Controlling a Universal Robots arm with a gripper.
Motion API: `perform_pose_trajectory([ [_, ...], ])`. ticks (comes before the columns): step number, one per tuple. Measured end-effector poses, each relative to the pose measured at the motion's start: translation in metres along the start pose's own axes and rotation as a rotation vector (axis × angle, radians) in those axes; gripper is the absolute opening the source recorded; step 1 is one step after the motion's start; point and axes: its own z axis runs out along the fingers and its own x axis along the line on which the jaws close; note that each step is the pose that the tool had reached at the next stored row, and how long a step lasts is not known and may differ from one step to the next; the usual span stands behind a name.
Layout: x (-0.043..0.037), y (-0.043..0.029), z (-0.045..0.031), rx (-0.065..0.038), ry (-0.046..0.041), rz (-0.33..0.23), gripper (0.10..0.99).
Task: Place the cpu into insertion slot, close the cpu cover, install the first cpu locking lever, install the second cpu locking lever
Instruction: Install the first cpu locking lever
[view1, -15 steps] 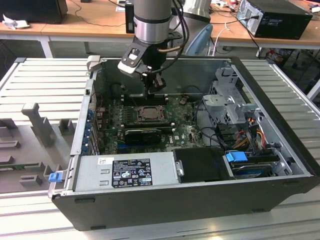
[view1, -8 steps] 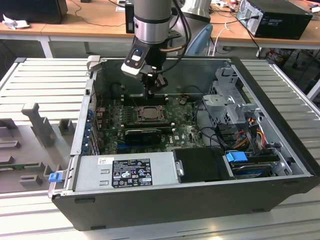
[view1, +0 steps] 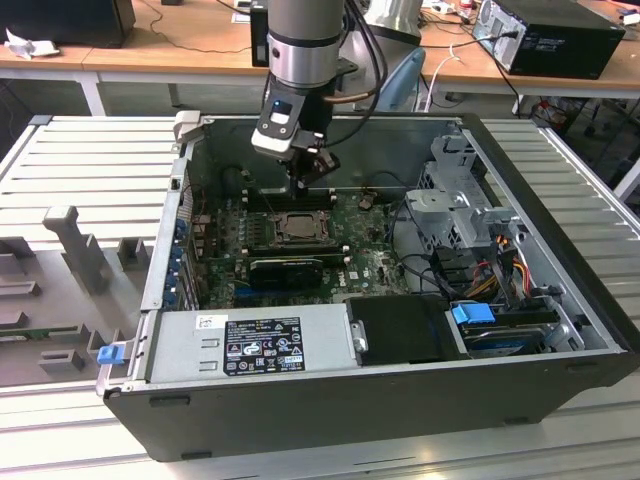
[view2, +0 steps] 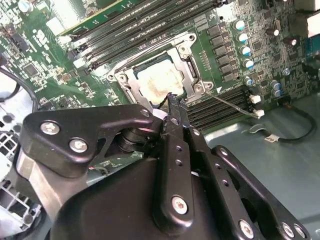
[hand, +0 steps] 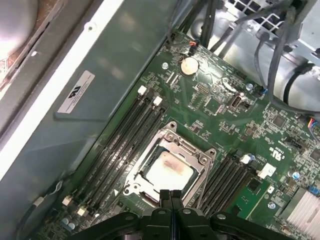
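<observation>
Cpu (hand: 167, 170) lies in the insertion slot (view1: 272, 232), framed by the cpu cover (hand: 187, 146); gripper (hand: 171, 196) hovers above, fingers pressed together, empty.

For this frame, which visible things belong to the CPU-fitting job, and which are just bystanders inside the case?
Job: cpu, seated; cpu cover, down over it; locking lever; gripper, shut, at the cover's edge.
Bystanders: memory slots; coin battery; power supply; drive cage.
</observation>
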Motion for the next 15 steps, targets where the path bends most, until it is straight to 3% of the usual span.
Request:
perform_pose_trajectory([
  [8,0.0,0.0,0.0,0.001,0.0014,-0.098,0.106],
  [15,0.0,0.0,0.0,0.002,0.0033,-0.227,0.106],
])
